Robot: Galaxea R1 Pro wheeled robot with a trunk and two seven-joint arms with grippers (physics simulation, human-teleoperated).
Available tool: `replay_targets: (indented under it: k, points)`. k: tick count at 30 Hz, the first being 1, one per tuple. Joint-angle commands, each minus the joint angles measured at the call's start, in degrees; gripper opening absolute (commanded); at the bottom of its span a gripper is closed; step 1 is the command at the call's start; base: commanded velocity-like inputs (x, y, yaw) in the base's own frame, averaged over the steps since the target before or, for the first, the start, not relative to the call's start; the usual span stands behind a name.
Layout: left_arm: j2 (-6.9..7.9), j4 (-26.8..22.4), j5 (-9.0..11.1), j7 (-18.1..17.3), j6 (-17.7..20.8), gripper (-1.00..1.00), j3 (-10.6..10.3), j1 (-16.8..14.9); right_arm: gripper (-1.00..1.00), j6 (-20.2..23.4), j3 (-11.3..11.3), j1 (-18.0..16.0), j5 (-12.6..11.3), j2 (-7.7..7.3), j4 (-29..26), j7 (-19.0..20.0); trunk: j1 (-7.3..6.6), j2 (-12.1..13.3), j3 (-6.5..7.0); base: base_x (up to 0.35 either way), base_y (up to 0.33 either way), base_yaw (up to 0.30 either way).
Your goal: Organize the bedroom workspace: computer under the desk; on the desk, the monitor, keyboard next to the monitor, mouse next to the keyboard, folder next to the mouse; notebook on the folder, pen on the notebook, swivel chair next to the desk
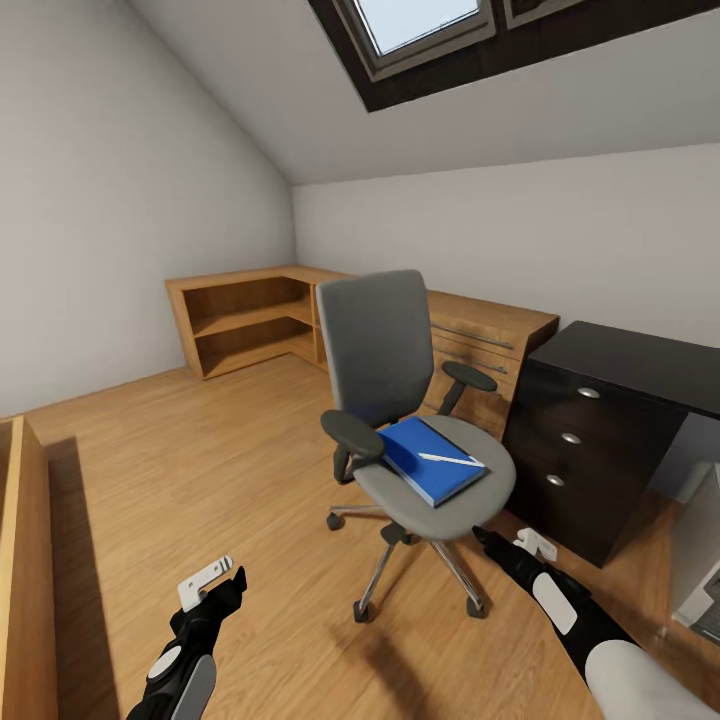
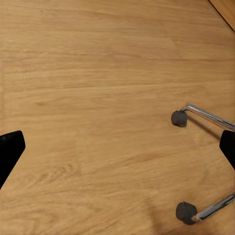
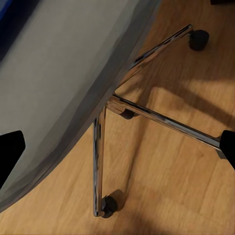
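Folder [image 1: 432,460] lies flat on the swivel chair [image 1: 400,400] seat, the pen [image 1: 450,460] atop it; the desk [image 1: 620,400] stands just beside. Both grippers, left [image 1: 225,585] and right [image 1: 490,540], hang spread and empty; fetching the folder looks the step in hand, so the right gripper must rise over the seat edge.

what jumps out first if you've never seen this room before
The grey swivel chair stands mid-floor, facing the robot, with a bright-blue folder flat on its seat and a thin pale pen lying on the folder. Right of the chair, the glossy black desk shows drawers with round silver knobs. Overhead, a skylight is set in the sloped ceiling.
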Motion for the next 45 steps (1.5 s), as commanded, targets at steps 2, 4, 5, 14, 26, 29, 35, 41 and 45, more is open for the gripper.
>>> replay_targets:
  k: [2,4,5,14,26,29,35,41,45]
  points:
    - [-0.03,-0.11,0.29,0.17,0.28,1.0,0.05,-0.02,1.0,0.43,-0.13,-0.02,-0.13,0.29,0.19,0.16,-0.01,-0.02,-0.06,0.0,0.0,0.0]
    - [-0.03,-0.11,0.29,0.15,0.28,1.0,0.05,-0.02,1.0,0.42,-0.08,-0.02,-0.09,0.37,0.23,0.1,-0.01,-0.02,-0.06,0.0,0.0,0.0]
    - [-0.03,-0.11,0.29,0.15,0.28,1.0,0.05,-0.02,1.0,0.43,0.09,-0.02,0.08,0.56,0.4,-0.3,-0.01,-0.02,-0.06,0.0,0.0,0.0]
    - [-0.03,-0.11,0.29,0.1,0.28,1.0,0.05,-0.02,1.0,0.39,0.19,-0.02,0.16,0.64,0.47,-2.1,-0.01,-0.02,-0.06,0.011,0.0,0.0]
    - [-0.11,-0.11,0.29,0.08,0.28,1.0,0.05,-0.02,1.0,0.34,0.28,-0.02,0.16,0.64,0.48,-2.2,-0.01,-0.02,-0.06,0.27,0.0,0.0]
    - [-0.12,-0.11,0.29,0.08,0.28,1.0,0.05,-0.02,1.0,0.34,0.28,-0.02,0.16,0.64,0.48,-2.2,-0.01,-0.02,-0.06,0.325,0.0,0.0]
    - [-0.12,-0.11,0.26,0.0,0.28,1.0,0.05,-0.02,1.0,0.28,0.23,-0.02,0.16,0.64,0.46,-2.07,-0.01,-0.02,-0.06,0.326,0.0,0.0]
    - [-0.12,-0.11,0.29,-0.01,0.28,1.0,0.05,-0.02,1.0,0.12,0.19,-0.02,0.16,0.64,0.43,-1.86,-0.01,-0.02,-0.06,0.295,0.0,0.0]
    - [-0.12,-0.11,0.29,-0.01,0.29,1.0,-0.13,-0.02,1.0,0.09,0.19,-0.02,0.16,0.64,0.39,-1.85,-0.01,-0.02,-0.06,0.262,0.0,0.0]
